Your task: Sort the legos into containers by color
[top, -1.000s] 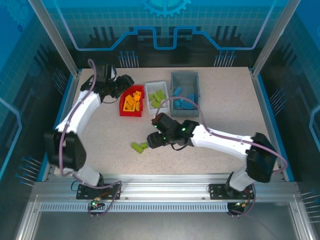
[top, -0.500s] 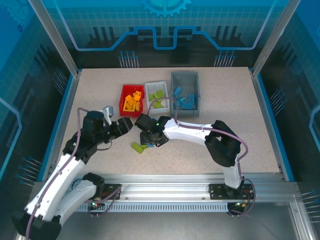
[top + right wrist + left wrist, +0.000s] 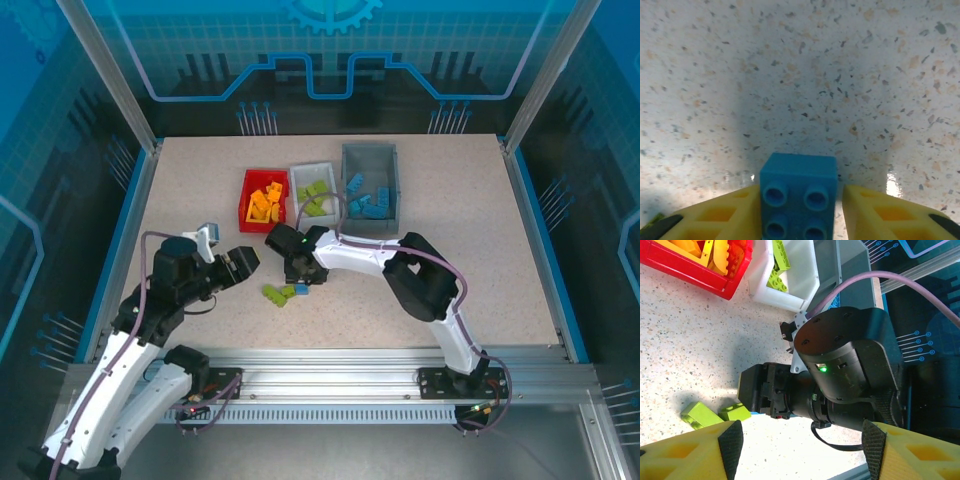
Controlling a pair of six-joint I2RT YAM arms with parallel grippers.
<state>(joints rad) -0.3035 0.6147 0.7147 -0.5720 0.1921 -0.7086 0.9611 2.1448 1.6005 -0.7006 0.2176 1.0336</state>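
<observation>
Currently noting the right gripper (image 3: pixel 298 283) pointed down at the speckled tabletop (image 3: pixel 450 270), just in front of the bins. Seen from the right wrist: a small blue studded plastic brick (image 3: pixel 797 200) between the two yellow fingers (image 3: pixel 715 215), lying flat, studs facing up at the lens, side walls parallel to the finger faces. Cut off at the lower edge of that view, so cannot state its long axis. Found one finger against the brick wall and a thin gap at the other; cannot tell whether the grip is clamped yet.

From above, located the same brick just beside two lime green bricks (image 3: pixel 279 292) on its left, the pair strung out roughly left to right across the table.

Recorded the left gripper (image 3: pixel 243 265) hovering left of that cluster and aimed toward it, jaws spread wide with nothing between them.

Logged three bins in a row behind: red plastic bin (image 3: pixel 247 222) holding orange bricks (image 3: pixel 265 203), white bin (image 3: pixel 298 175) holding lime bricks (image 3: pixel 316 196), larger grey bin (image 3: pixel 346 195) holding blue bricks (image 3: pixel 368 204).
</observation>
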